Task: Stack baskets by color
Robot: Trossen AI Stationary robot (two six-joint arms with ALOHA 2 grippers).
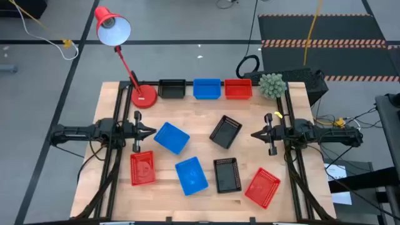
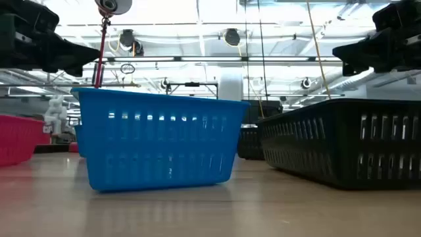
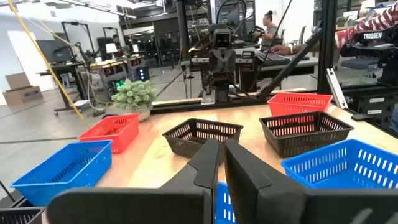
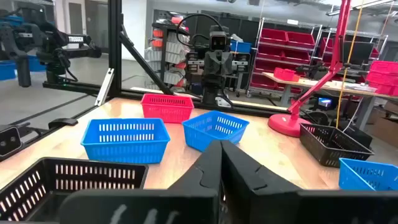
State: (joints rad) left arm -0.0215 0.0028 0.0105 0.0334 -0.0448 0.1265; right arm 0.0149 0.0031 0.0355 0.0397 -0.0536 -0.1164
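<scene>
- Nothing's stacked yet: left gripper and right gripper both hang pinched closed, empty, at the table's sides.
- Next up, I'd guess: open up, grab a loose basket like the blue one by the left gripper.
- Six mesh baskets are scattered mid-table; a black, blue, red row sits along the far edge.

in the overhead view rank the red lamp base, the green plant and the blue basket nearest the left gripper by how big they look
1. Blue basket, clearly largest.
2. and 3. Lamp base and plant look about the same size; I would not rank one over the other.
</scene>
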